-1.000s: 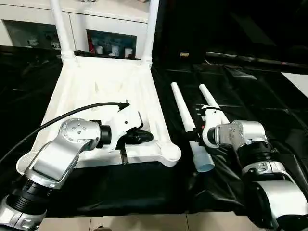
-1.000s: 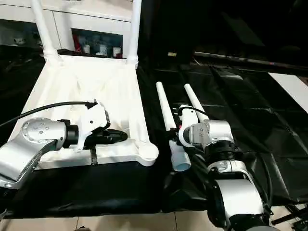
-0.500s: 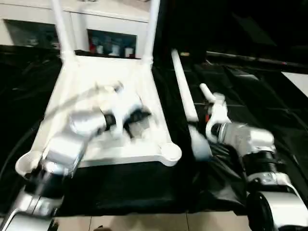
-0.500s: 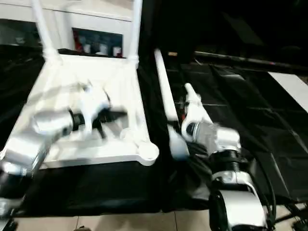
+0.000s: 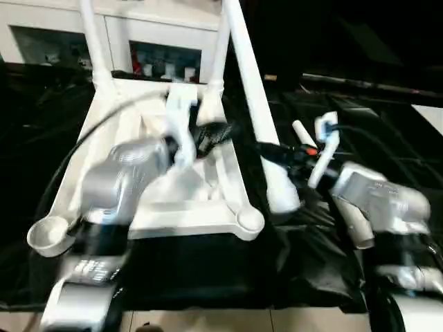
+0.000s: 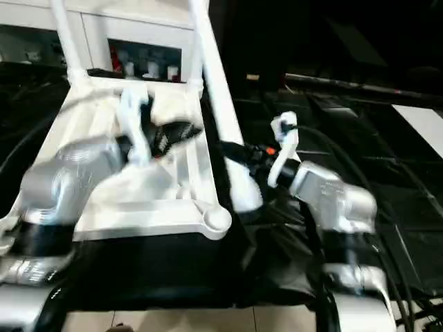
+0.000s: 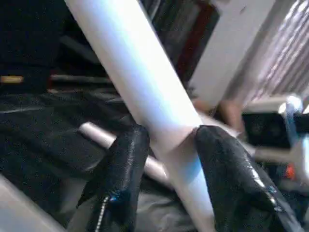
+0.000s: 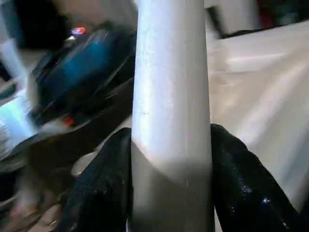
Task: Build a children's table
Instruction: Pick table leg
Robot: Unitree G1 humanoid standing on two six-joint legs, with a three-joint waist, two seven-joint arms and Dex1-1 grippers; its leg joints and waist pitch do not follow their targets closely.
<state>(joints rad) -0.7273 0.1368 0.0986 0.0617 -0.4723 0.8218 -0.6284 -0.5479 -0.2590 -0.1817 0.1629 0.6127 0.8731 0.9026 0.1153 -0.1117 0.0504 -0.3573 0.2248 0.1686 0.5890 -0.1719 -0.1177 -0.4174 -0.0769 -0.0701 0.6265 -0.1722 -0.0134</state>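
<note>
Right gripper (image 8: 169,145): black fingers (image 8: 251,183) clamped on either side of a white table leg (image 5: 252,97), contact visible in the right wrist view; firm hold low on the shaft. The leg rises steeply from centre frame toward the top edge in the head views, fat end (image 5: 284,197) down, hanging just off the table top's right edge.

Left gripper (image 7: 166,145): jaws parted and empty, short of the same leg and left of it; pads (image 7: 126,154) are not touching it.

Table top (image 5: 166,207) lies ribbed side up in left-centre frame on the black work table (image 5: 346,117); two legs (image 5: 93,41) stand in the far sockets, near sockets (image 5: 249,220) empty. A fourth leg (image 5: 302,133) lies at centre right.

Risks, as judged:
- leg is long and held low, so it could pivot in the right grip if the left hand nudges it
- fat end may strike the socket rim rather than enter
- the left cable (image 5: 104,124) could snag on a standing leg
</note>
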